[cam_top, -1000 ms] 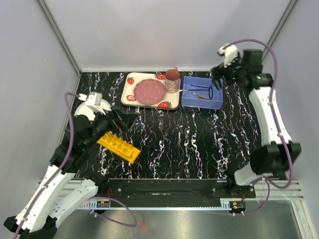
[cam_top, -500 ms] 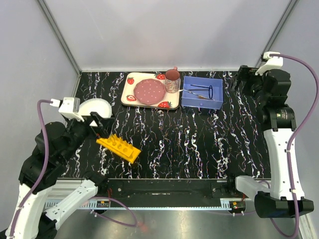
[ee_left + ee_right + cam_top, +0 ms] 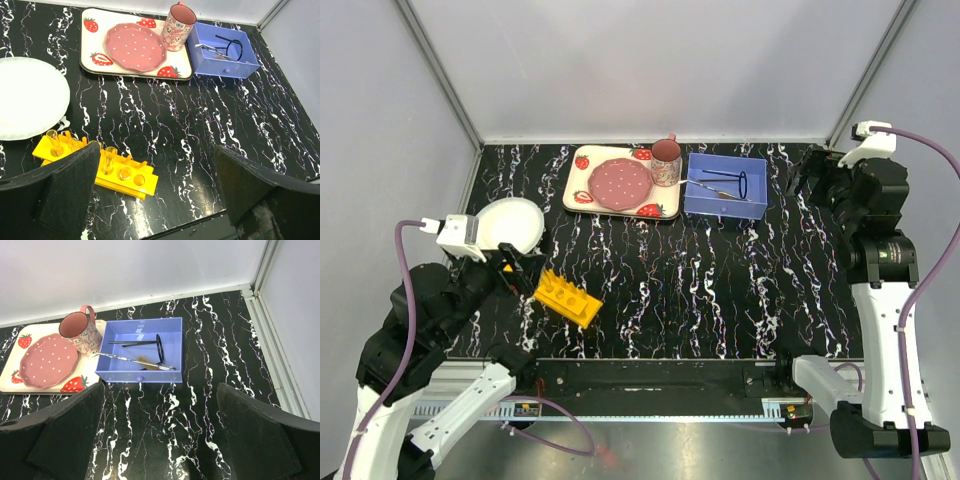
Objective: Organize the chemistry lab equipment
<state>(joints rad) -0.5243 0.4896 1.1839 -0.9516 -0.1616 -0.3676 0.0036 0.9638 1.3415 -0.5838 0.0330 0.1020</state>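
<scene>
2 arms drawn back since earlier frame: left pincer (image 3: 155, 197) off yellow rack (image 3: 127, 176), right pincer (image 3: 160, 437) off blue box (image 3: 140, 376). You see both wide open, empty. Rack stands on desk (image 3: 700, 280) near-left, glass tubes (image 3: 52, 141) inside; tongs (image 3: 134, 361) in box. Sorting probably finished.

The tray (image 3: 578, 178) sits at upper centre of the table (image 3: 720, 280), near its back edge; on it the dish (image 3: 619, 182) lies to the left and the cup (image 3: 666, 162) stands at the upper right corner; the box (image 3: 724, 209) is just right of the tray; tongs (image 3: 132, 362) lie in the box, one end over its left wall; the plate (image 3: 510, 225) lies at middle left; the rack (image 3: 569, 298) lies slanted just below and right of it; tubes (image 3: 54, 141) stand in the rack.
</scene>
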